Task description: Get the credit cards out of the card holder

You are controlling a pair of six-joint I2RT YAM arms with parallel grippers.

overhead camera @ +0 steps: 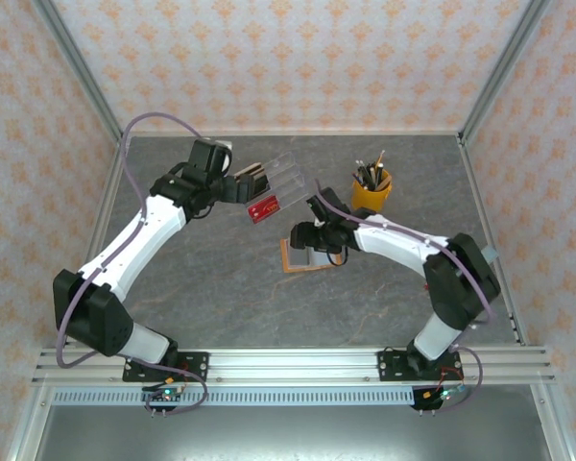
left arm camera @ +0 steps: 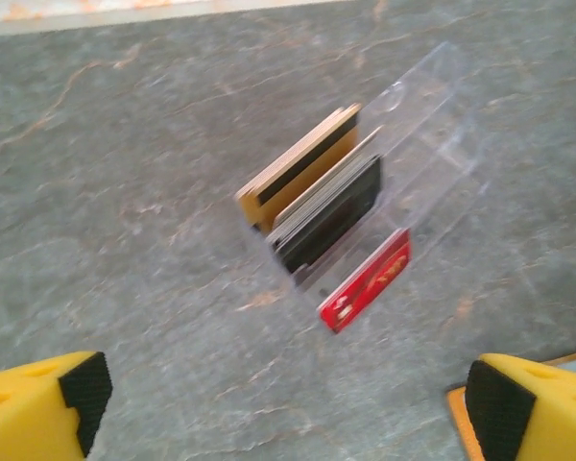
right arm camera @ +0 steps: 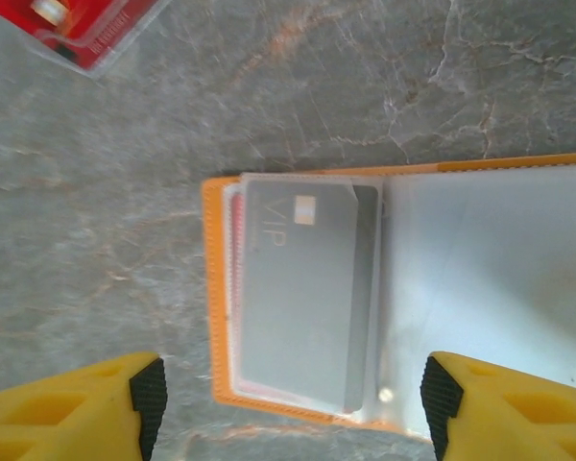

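The card holder point(right arm camera: 211, 288) lies open on the grey table, orange-rimmed, with a grey VIP credit card point(right arm camera: 307, 298) in its clear sleeve and a red edge showing behind it. My right gripper point(right arm camera: 293, 403) hovers above the holder point(overhead camera: 290, 259), open, its fingers straddling the card without touching it. A clear stand point(left arm camera: 413, 144) holds a gold card point(left arm camera: 298, 163), a dark grey card point(left arm camera: 331, 211) and a red card point(left arm camera: 365, 280). My left gripper point(left arm camera: 283, 403) is open just short of the stand point(overhead camera: 280, 173), holding nothing.
A yellow cup of pens point(overhead camera: 372, 187) stands at the back right of the table. Metal frame posts and patterned walls bound the table on three sides. An orange corner of the holder point(left arm camera: 458, 408) shows by the left gripper's right finger.
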